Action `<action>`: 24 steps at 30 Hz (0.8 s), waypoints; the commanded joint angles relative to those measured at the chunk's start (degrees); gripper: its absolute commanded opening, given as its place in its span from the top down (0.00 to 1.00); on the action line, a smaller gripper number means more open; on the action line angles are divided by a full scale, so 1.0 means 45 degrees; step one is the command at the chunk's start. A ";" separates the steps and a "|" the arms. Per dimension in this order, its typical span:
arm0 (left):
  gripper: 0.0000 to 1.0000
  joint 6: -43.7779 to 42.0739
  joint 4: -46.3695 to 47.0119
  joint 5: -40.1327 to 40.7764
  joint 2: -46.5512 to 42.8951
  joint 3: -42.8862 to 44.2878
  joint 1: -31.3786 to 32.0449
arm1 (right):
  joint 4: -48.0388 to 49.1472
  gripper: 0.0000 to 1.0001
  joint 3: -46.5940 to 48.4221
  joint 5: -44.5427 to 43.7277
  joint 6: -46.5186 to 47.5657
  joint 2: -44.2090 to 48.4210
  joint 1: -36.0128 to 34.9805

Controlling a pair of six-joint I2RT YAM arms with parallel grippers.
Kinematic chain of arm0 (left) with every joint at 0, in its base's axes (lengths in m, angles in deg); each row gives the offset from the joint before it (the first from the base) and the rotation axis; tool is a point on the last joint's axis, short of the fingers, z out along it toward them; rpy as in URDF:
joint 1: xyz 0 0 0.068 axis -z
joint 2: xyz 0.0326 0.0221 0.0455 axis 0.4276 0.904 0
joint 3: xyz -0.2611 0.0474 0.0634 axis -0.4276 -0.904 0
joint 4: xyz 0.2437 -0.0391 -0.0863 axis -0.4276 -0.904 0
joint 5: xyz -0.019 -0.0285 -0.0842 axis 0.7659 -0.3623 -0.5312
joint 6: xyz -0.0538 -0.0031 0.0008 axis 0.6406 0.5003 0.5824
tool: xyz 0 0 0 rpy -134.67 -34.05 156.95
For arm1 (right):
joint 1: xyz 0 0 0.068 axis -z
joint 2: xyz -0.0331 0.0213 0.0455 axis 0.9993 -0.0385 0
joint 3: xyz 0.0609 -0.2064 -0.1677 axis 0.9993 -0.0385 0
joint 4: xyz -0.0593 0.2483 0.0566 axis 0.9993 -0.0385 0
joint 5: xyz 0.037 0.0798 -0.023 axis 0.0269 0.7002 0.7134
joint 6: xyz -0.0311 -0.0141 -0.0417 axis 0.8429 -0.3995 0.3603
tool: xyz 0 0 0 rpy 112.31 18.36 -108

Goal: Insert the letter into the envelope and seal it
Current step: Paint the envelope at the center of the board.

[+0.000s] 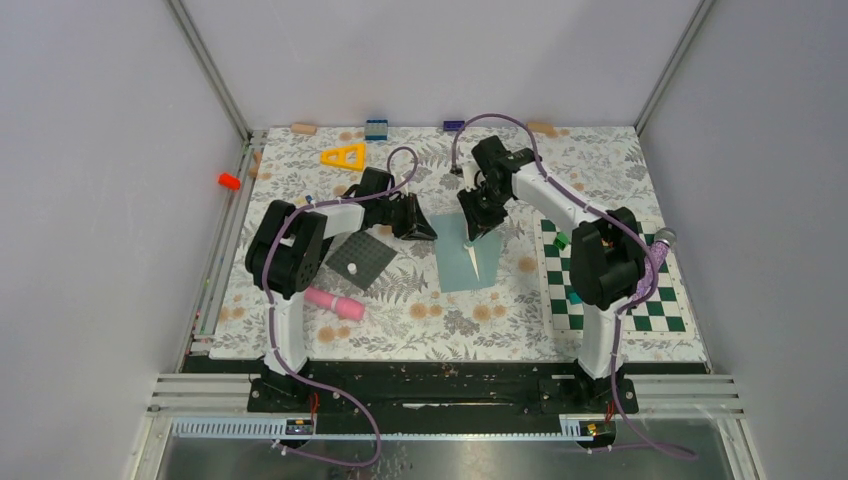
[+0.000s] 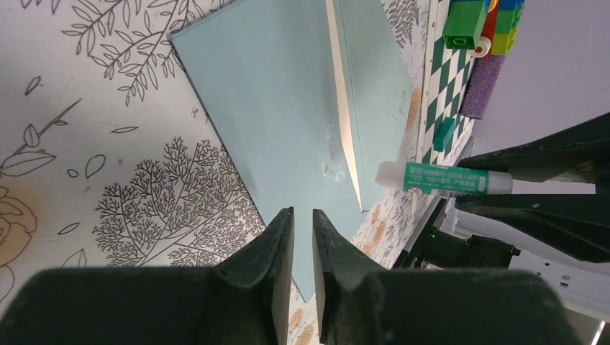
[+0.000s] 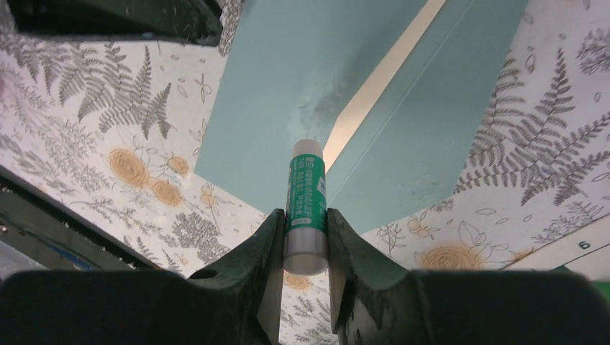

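Gripping a glue stick [image 3: 306,194] between my right fingers [image 3: 265,248], I hold its white tip at the face of the envelope [image 3: 266,79], beside the pale strip across it; I cannot tell whether it touches. My left fingers [image 2: 277,248] stand slightly apart, nothing between them, above one corner of the envelope. The envelope lies flat on the floral worktop [image 1: 400,320], between both sets of fingers.

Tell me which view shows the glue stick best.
Right wrist view: the glue stick is centred in the right pincer, its green label and white tip clear, over the envelope. The left wrist view shows it side-on and smaller. The top view is too small to tell.
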 commanded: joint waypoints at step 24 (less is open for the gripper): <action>0.86 0.0193 -0.1558 0.2179 0.1274 0.1793 0.0320 | -0.0696 1.00 0.2700 -0.2335 -0.0067 -0.2359 -0.0963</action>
